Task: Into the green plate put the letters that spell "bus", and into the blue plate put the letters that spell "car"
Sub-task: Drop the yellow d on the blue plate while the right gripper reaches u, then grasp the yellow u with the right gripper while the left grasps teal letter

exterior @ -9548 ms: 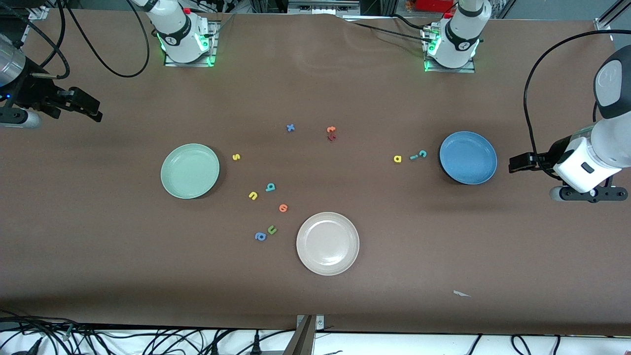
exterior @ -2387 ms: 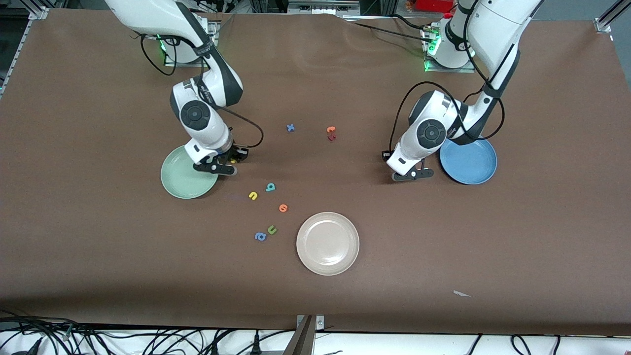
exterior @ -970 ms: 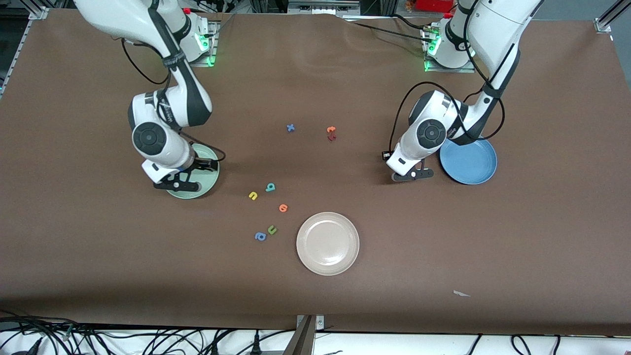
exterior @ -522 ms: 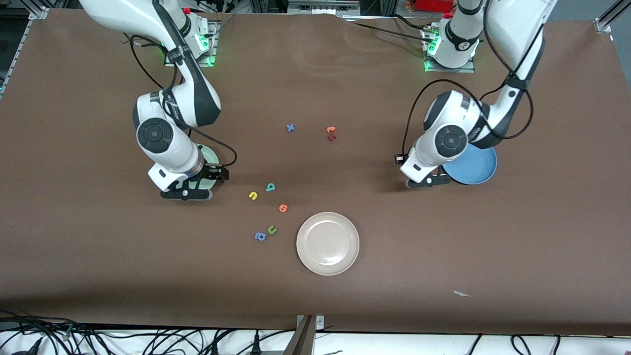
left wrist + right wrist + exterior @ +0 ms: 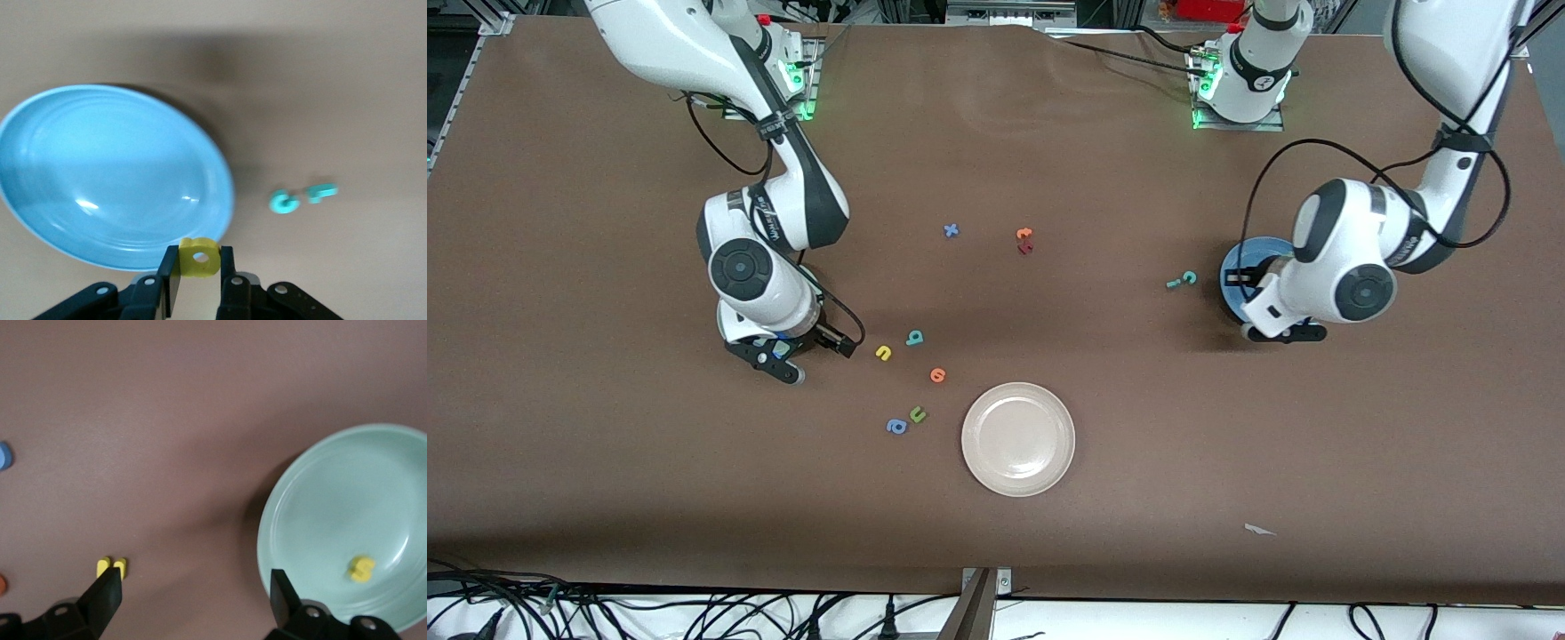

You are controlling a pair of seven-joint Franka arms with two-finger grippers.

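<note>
My left gripper (image 5: pixel 199 260) is shut on the yellow "a" (image 5: pixel 199 255) and hangs over the rim of the blue plate (image 5: pixel 113 180), which shows partly under the arm (image 5: pixel 1249 253). The teal "c" (image 5: pixel 1189 277) and thin teal "r" (image 5: pixel 1174 284) lie beside that plate. My right gripper (image 5: pixel 195 587) is open and holds nothing, above the table between the green plate (image 5: pixel 347 513) and the yellow "u" (image 5: pixel 884 353). The yellow "s" (image 5: pixel 361 569) lies in the green plate. The teal "b" (image 5: pixel 914 338) sits by the "u".
A cream plate (image 5: pixel 1018 438) stands nearest the front camera. Around the "u" lie an orange letter (image 5: pixel 937 375), an olive "u" (image 5: pixel 917 414) and a blue letter (image 5: pixel 895 427). A blue "x" (image 5: pixel 951 230) and orange and dark red letters (image 5: pixel 1024 240) lie mid-table.
The right gripper has swung off the green plate toward the yellow "u", leaving the "s" in the plate. The left gripper carried the "a" from beside the "c" to over the blue plate.
</note>
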